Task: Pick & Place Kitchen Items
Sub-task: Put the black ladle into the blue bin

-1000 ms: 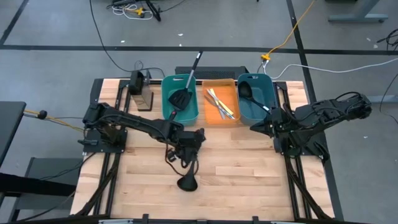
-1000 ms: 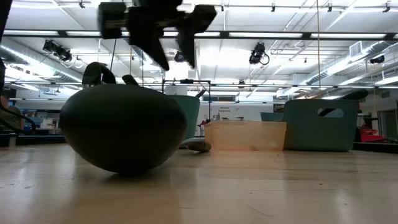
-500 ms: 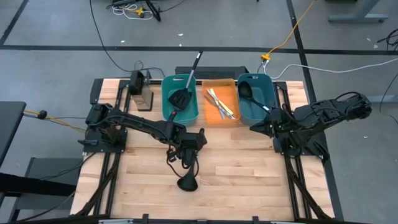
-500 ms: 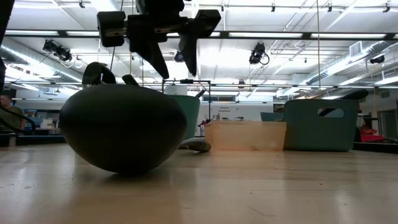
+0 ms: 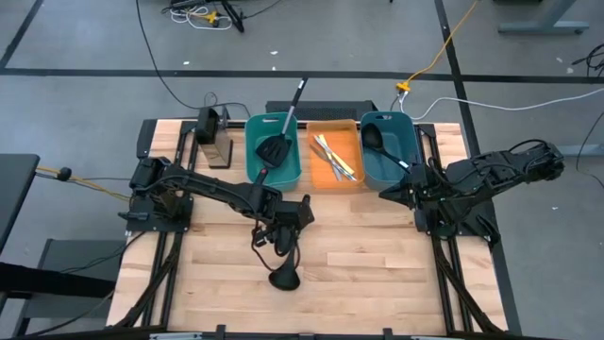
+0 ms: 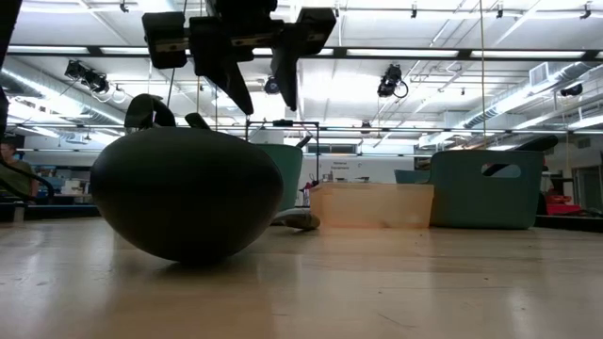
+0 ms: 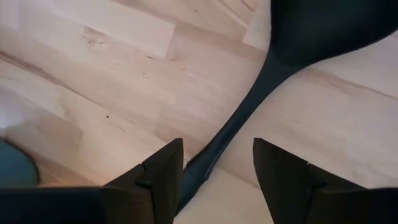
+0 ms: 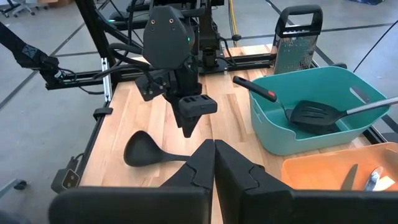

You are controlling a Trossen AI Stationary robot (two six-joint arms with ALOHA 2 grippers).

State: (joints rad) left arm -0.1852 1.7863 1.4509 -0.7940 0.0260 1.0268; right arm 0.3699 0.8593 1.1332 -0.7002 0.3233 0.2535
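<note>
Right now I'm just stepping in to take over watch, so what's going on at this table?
The left hand hangs open over the handle of a black ladle lying on the wooden table, fingers on either side, not gripping. The right hand is shut and waits near the right teal bin, which holds another ladle. A spatula sits in the left teal bin; cutlery lies in the orange bin.
</note>
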